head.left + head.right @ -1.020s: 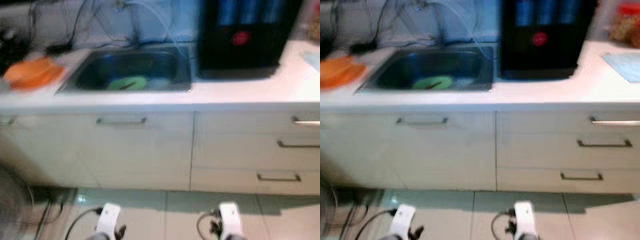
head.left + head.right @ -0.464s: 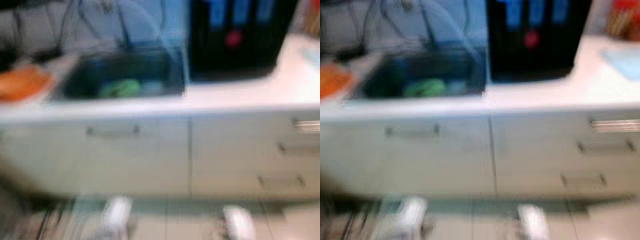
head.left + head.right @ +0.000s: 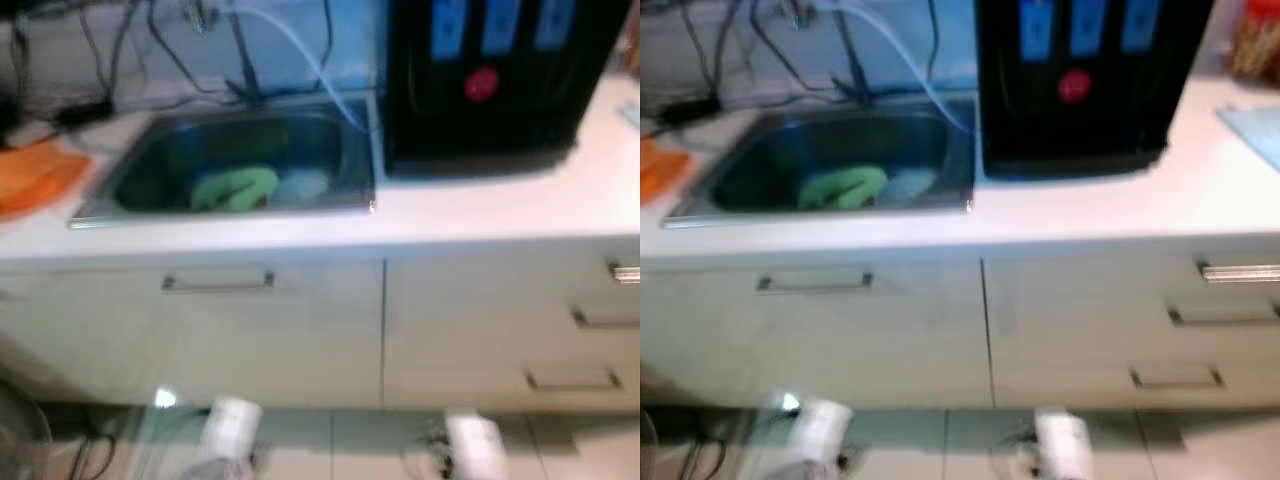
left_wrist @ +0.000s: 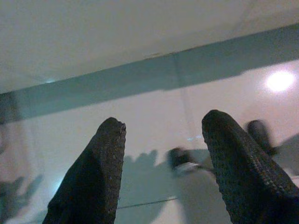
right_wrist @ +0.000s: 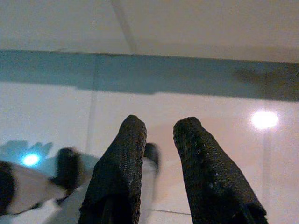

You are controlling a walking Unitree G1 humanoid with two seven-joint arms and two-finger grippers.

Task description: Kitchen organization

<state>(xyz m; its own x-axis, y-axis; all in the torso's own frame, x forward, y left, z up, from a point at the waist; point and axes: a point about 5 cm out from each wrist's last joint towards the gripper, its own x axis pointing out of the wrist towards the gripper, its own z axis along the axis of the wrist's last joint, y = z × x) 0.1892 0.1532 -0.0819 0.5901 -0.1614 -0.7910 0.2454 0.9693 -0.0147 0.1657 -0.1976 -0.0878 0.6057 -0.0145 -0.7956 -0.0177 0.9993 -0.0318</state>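
A long white countertop (image 3: 500,215) runs across the scene from left to right, over pale cabinet fronts (image 3: 300,330) with slim bar handles: one wide door below the sink and a stack of drawers (image 3: 590,330) to the right. Below them the pale tiled floor (image 3: 350,440) shows in the near part of the view, glossy enough to carry a small light reflection at its left. A tall black appliance (image 3: 490,80) with blue panels and a red round button stands on the counter at the far right, just beside the sink. The steel sink (image 3: 150,195) is sunk into the counter left of centre; inside it lie a green item (image 3: 235,187) and, touching it on the right, a pale whitish one (image 3: 303,184), both too blurred to identify. Dark cables and a clear hose (image 3: 300,50) hang along the far wall over the sink. An orange object (image 3: 35,178) rests on the counter at the far left. Both arms hang low over the floor: the left gripper (image 4: 159,140) has its fingers spread wide apart, the right gripper (image 5: 159,135) has a narrow gap between its fingers, and neither holds anything.
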